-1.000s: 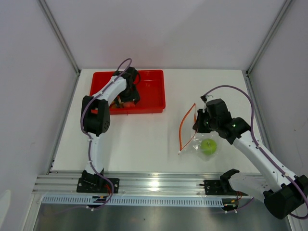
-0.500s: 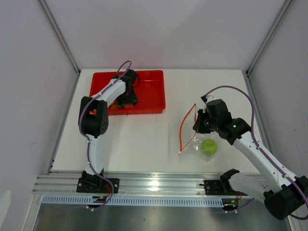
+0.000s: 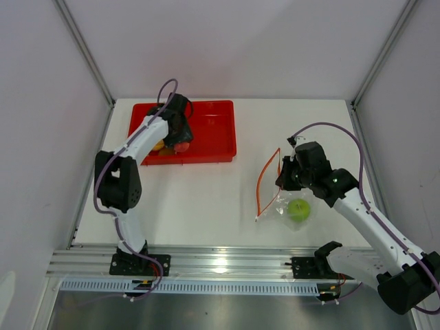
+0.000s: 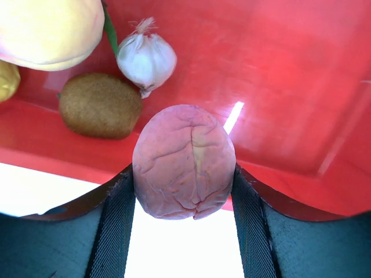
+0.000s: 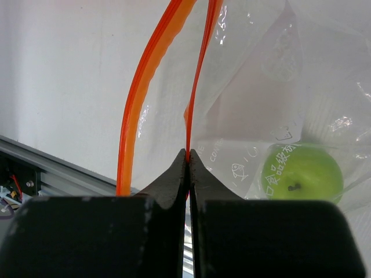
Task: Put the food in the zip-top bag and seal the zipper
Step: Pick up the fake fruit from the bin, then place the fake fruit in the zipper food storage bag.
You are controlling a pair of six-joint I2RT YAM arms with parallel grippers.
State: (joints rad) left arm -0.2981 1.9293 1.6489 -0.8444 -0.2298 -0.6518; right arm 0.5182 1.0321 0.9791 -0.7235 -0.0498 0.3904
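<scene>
My left gripper point(image 3: 181, 143) point(image 4: 184, 200) is shut on the red-pink fruit point(image 4: 184, 169) point(image 3: 181, 146) and holds it over the near side of the red tray point(image 3: 216, 130). A brownish kiwi point(image 4: 99, 105), a white garlic point(image 4: 146, 58) and an orange-yellow peach point(image 4: 49, 26) lie in the tray. My right gripper point(image 3: 284, 174) point(image 5: 188, 155) is shut on one side of the orange-red zipper point(image 5: 195, 87) point(image 3: 265, 180). It holds the clear zip-top bag point(image 3: 295, 206) open. The green apple point(image 3: 298, 209) point(image 5: 301, 172) lies inside the bag.
The red tray stands at the back left of the white table point(image 3: 206, 199). An aluminium rail point(image 3: 227, 261) runs along the near edge. White walls and frame posts point(image 3: 375, 65) close in the sides and back.
My left gripper has lifted out of the tray with the red-pink fruit in it, and the left arm has swung left. The right arm and bag have not moved.
</scene>
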